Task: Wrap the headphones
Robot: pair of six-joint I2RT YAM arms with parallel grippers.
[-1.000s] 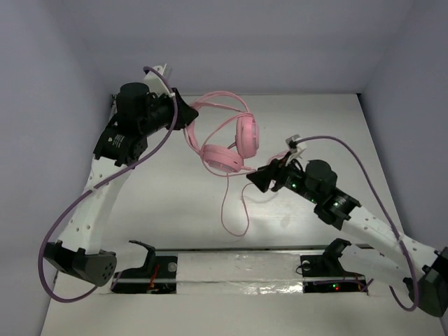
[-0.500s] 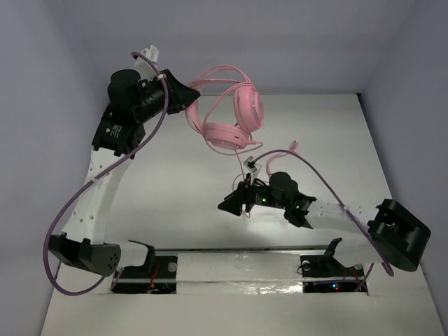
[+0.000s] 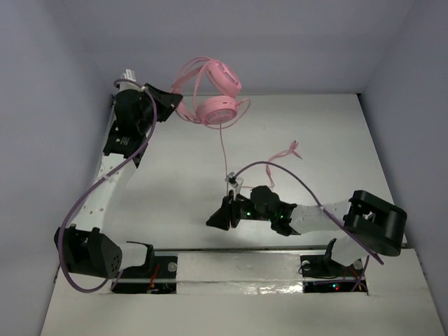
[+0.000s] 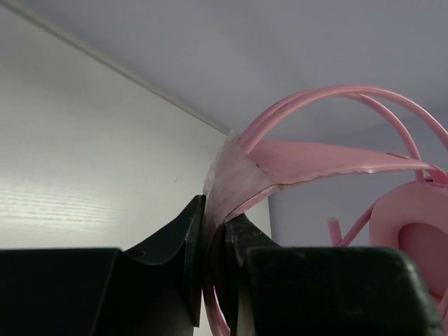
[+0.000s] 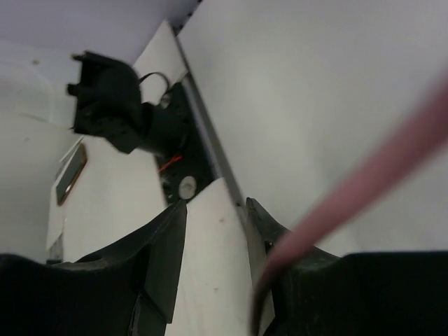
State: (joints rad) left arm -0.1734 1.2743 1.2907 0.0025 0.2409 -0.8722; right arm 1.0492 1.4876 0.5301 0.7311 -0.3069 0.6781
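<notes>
Clamping the headband (image 4: 329, 157), the left end effector (image 4: 213, 245) holds the headphones (image 3: 215, 110) high so the cable (image 3: 223, 147) hangs past the right end effector (image 5: 215, 217), fingers parted.

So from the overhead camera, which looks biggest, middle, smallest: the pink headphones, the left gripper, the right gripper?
1. headphones, cups plus headband, clearly largest.
2. left gripper and right gripper: both small dark shapes of about equal size, too close to rank.

Blurred cable (image 5: 364, 182) (pink) crosses the parted tool (image 5: 215, 241).
</notes>
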